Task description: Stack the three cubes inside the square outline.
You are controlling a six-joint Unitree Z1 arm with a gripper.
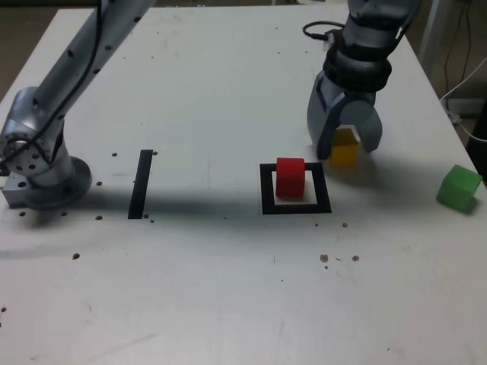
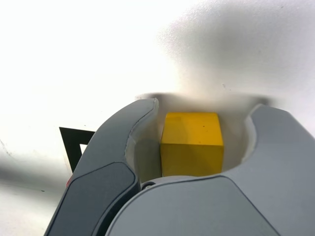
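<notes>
My gripper (image 1: 348,146) stands over the yellow cube (image 1: 343,156), which rests on the white table to the exterior view's right of the square outline (image 1: 266,190). In the wrist view the yellow cube (image 2: 192,145) sits between the two grey fingers of the gripper (image 2: 204,109), with a narrow gap on one side and a wider one on the other. The red cube (image 1: 290,176) stands inside the outline. The green cube (image 1: 459,187) lies alone near the table's edge at the exterior view's right. A corner of the outline (image 2: 74,140) shows in the wrist view.
A straight black tape strip (image 1: 141,184) lies at the exterior view's left, next to the arm's base (image 1: 38,171). A black cable (image 1: 319,30) loops behind the gripper. The table's right edge (image 1: 456,114) runs close to the green cube.
</notes>
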